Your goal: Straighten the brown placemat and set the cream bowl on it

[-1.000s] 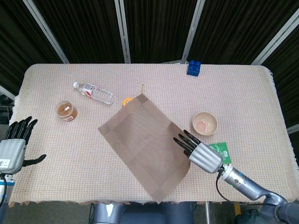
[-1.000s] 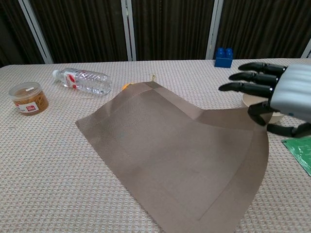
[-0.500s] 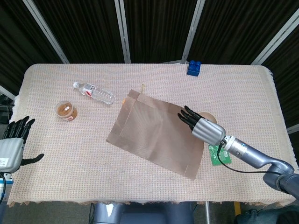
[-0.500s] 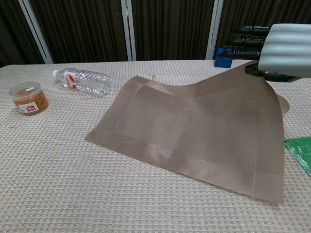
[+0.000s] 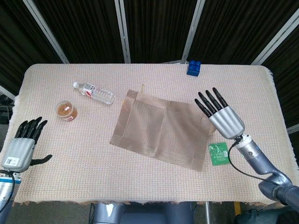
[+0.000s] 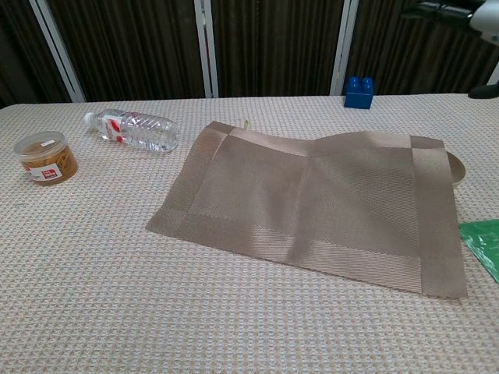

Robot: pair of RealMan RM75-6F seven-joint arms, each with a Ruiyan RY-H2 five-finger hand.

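Placemat [image 5: 161, 133] dropped flat, right hand [image 5: 223, 118] lifted clear

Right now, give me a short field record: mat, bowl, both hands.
mat: flat on table, unheld, still skewed, right edge partly over the bowl
bowl: only its rim shows at the mat's right edge
right robot hand: raised, fingers spread, holding nothing
left robot hand: at near left table edge, fingers apart, holding nothing
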